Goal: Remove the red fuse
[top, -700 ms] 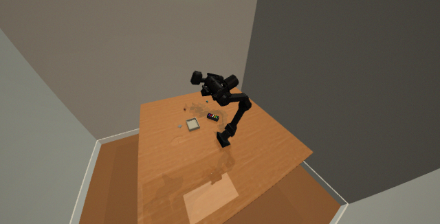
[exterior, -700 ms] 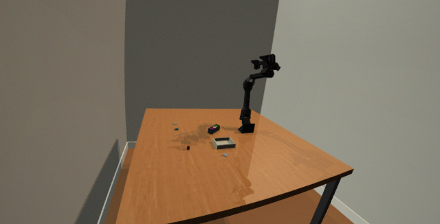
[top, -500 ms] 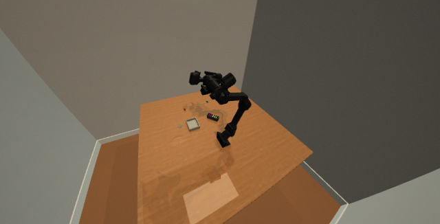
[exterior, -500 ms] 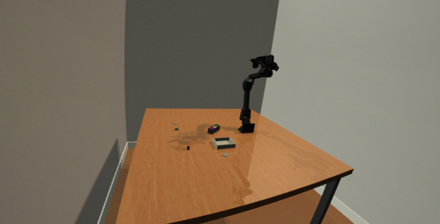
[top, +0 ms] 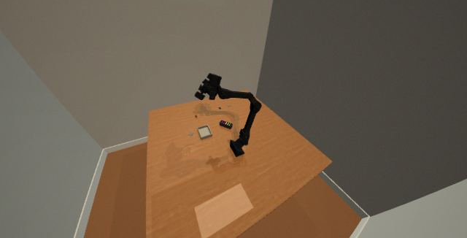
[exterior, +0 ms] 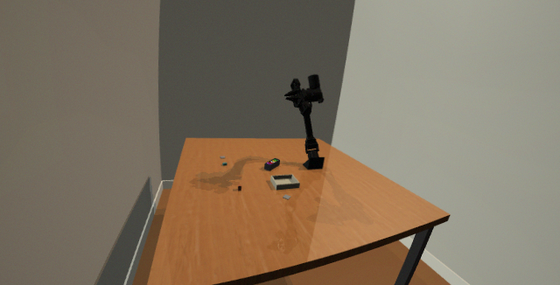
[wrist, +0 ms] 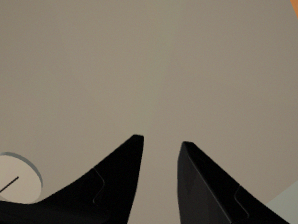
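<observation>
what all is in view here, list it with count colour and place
table: 1, wooden brown, fills the room's middle
block: 1, black with coloured fuses seated in it, near the arm's base
tray: 1, grey, in front of the block, nothing seen in it
small bits: several, grey, teal and dark, scattered on the table
disc: 1, pale, on the wall in the wrist view
arm: 1, black, raised high
tool: 1, black, nearly closed on nothing, pointing sideways

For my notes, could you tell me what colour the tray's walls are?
Pale grey tray, clearest in the exterior view.
</observation>
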Controlling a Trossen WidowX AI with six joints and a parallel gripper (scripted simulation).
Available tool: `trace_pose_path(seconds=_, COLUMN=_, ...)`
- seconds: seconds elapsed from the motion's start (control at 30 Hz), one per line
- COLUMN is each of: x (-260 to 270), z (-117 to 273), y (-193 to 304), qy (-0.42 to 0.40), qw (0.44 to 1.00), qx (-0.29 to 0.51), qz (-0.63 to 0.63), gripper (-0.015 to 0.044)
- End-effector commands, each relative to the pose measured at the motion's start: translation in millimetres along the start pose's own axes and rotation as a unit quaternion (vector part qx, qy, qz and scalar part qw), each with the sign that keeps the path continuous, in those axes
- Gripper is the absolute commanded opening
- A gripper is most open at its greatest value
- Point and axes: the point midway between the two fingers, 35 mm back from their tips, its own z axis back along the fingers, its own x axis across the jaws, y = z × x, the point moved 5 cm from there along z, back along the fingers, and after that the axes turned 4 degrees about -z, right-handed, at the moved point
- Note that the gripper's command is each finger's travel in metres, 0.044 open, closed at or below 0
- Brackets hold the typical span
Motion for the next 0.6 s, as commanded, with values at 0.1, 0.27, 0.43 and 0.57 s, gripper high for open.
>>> trace_pose_path(seconds=0.1, x=-31.1, z=-68.3, y=-70.1, qy=0.109, qw=0.97, qx=-0.066, qz=0.205, gripper=0.0074)
trace_pose_path(seconds=0.27, x=-54.2, z=-104.1, y=-142.2, qy=0.235, qw=0.904, qx=-0.108, qz=0.34, gripper=0.0074)
trace_pose_path(seconds=0.43, x=-72.6, z=-116.4, y=-220.3, qy=0.383, qw=0.805, qx=-0.129, qz=0.434, gripper=0.0074)
trace_pose_path(seconds=0.57, x=-81.8, z=-109.5, y=-281.3, qy=0.507, qw=0.709, qx=-0.127, qz=0.474, gripper=0.0074)
